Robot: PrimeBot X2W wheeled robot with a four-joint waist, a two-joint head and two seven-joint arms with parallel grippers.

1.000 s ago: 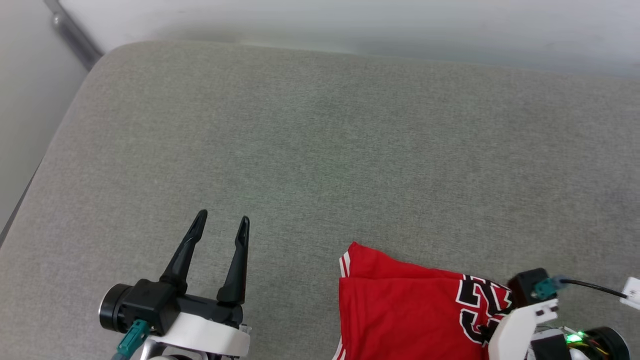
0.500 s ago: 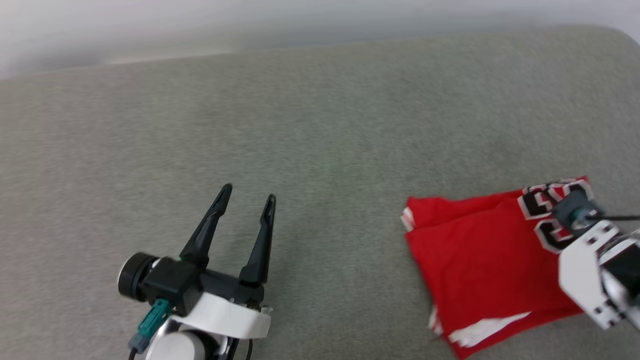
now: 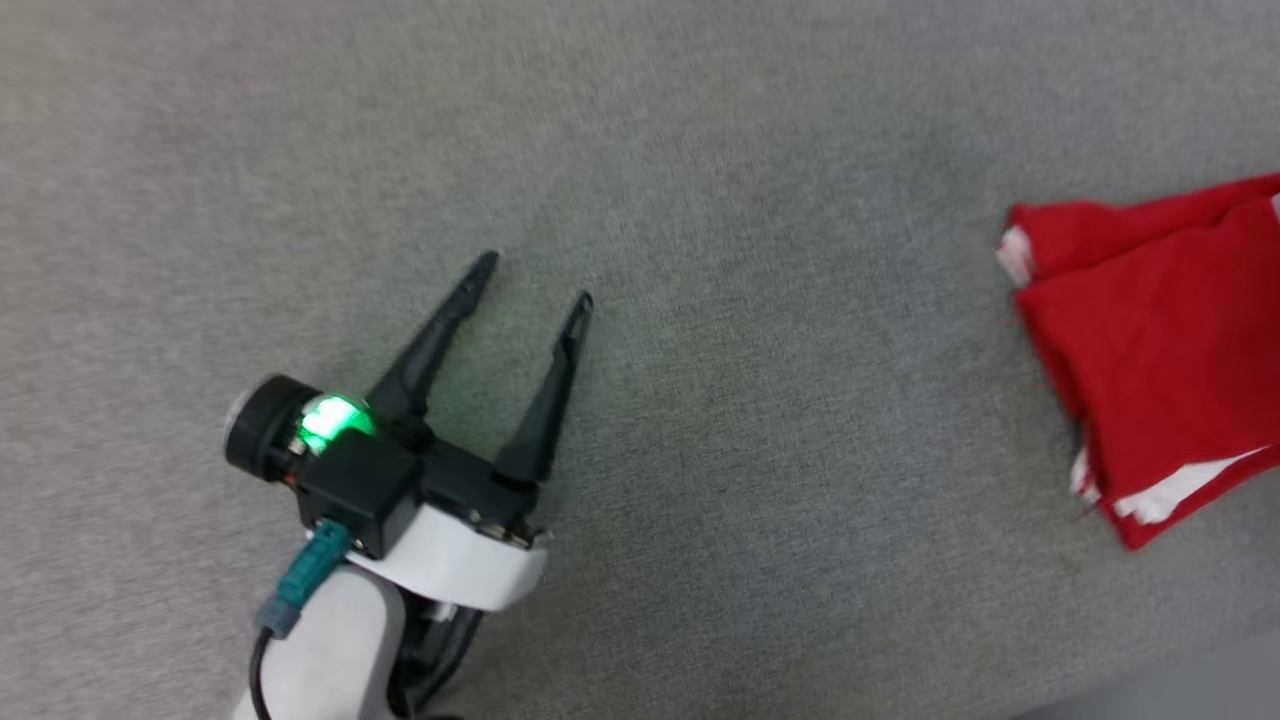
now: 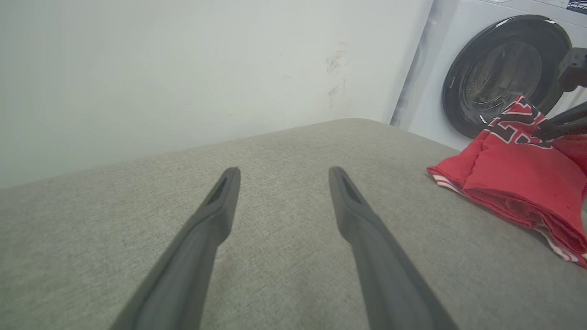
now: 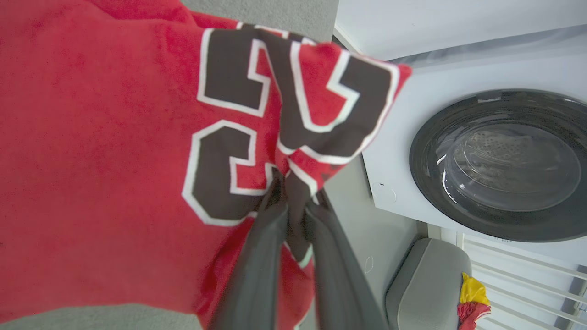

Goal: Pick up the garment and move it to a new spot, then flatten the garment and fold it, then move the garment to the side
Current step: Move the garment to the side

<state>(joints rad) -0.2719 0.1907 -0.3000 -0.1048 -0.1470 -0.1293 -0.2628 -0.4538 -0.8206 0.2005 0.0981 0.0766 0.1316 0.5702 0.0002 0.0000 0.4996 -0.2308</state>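
Note:
The folded red garment [image 3: 1165, 340] lies at the right edge of the grey cushion in the head view, a white sleeve strip showing at its near corner. In the right wrist view my right gripper [image 5: 293, 192] is shut on the garment [image 5: 101, 151] at its black-and-white number print, lifting that edge. The left wrist view has the garment [image 4: 509, 178] at the far right with the right gripper's fingers [image 4: 562, 124] pinching its raised corner. My left gripper [image 3: 535, 280] stands open over bare cushion, well left of the garment, with nothing between its fingers [image 4: 215, 215].
The grey cushion [image 3: 700, 150] spreads wide around the left gripper. A white washing machine with a dark round door [image 4: 500, 73] stands beyond the cushion's right end. A pale wall [image 4: 183, 68] backs the cushion. A small grey seat with red-and-yellow cloth [image 5: 470, 298] sits below the machine.
The head camera has turned and dipped, so the whole picture has shifted. The garment now sits at the right edge, and the right arm has left the head view. The left gripper stays open.

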